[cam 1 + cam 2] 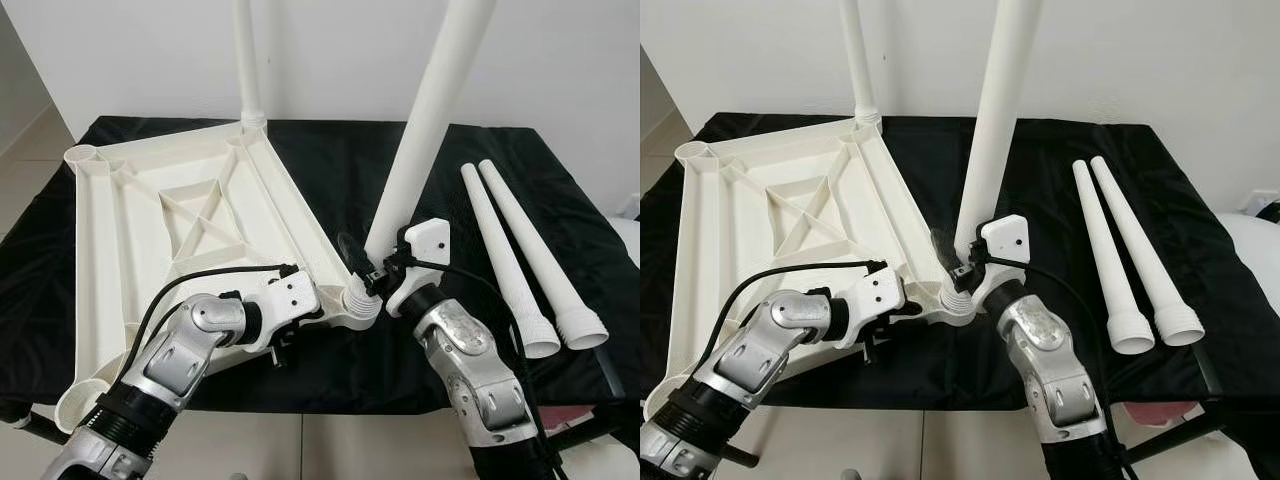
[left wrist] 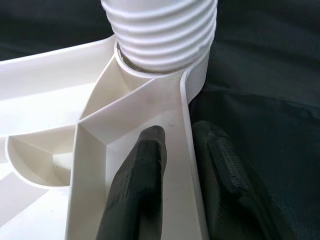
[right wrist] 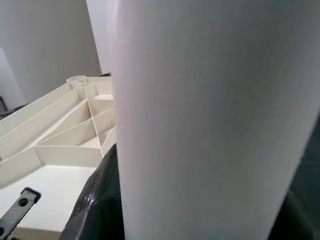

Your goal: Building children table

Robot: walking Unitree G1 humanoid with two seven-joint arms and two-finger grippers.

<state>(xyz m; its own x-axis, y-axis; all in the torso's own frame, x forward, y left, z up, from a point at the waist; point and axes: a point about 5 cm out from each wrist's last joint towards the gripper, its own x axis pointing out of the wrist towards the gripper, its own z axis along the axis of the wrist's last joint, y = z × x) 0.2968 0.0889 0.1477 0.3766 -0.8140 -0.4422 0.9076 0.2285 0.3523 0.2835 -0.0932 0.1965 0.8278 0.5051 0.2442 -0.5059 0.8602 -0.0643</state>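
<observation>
A white children's tabletop lies upside down on a black cloth. One white leg stands upright in its far corner. A second leg stands in the near right corner socket, leaning slightly to the right; its ribbed end sits in the socket. My right gripper is shut on this leg just above the socket, with dark fingers on both sides of it. My left gripper is partly open around the tabletop's rim beside that corner, one finger on each side of the wall.
Two loose white legs lie side by side on the cloth at the right, wide ends toward me. The black-covered table ends just under my arms. A white wall stands close behind.
</observation>
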